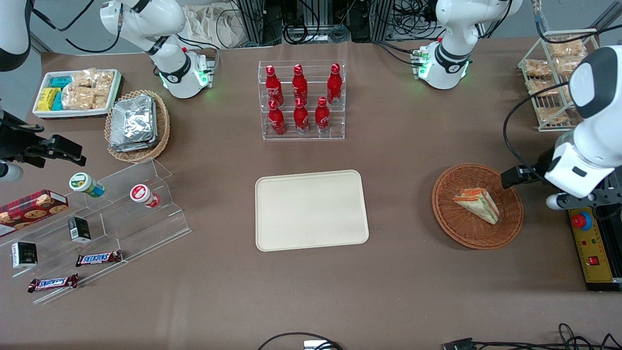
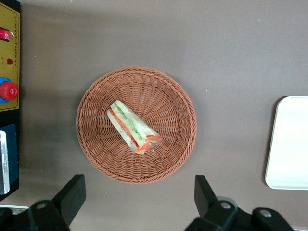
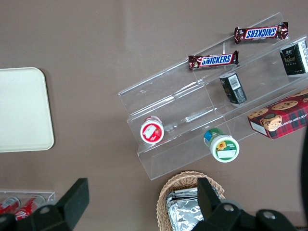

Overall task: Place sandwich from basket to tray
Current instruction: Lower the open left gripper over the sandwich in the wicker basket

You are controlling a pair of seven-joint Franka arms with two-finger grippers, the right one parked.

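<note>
The sandwich [image 1: 477, 204], a pale wedge with orange and green filling, lies in the round reddish-brown wicker basket [image 1: 457, 228] toward the working arm's end of the table. My left gripper [image 1: 517, 176] hovers high above the basket, open and empty. In the left wrist view the sandwich [image 2: 133, 127] lies near the middle of the basket [image 2: 96, 144]. The gripper [image 2: 138, 197] is over the basket, its fingers [image 2: 72, 192] spread wide. The cream-beige tray [image 1: 311, 210] lies flat and bare mid-table, and its edge shows in the wrist view [image 2: 291, 144].
A yellow control box with a red button [image 1: 590, 253] lies beside the basket. A wire rack of bagged snacks [image 1: 554, 78] stands farther from the camera. A clear rack of red bottles [image 1: 301, 99] stands farther back than the tray. An acrylic snack stand [image 1: 112, 223] and a foil-pack basket [image 1: 136, 124] lie toward the parked arm's end.
</note>
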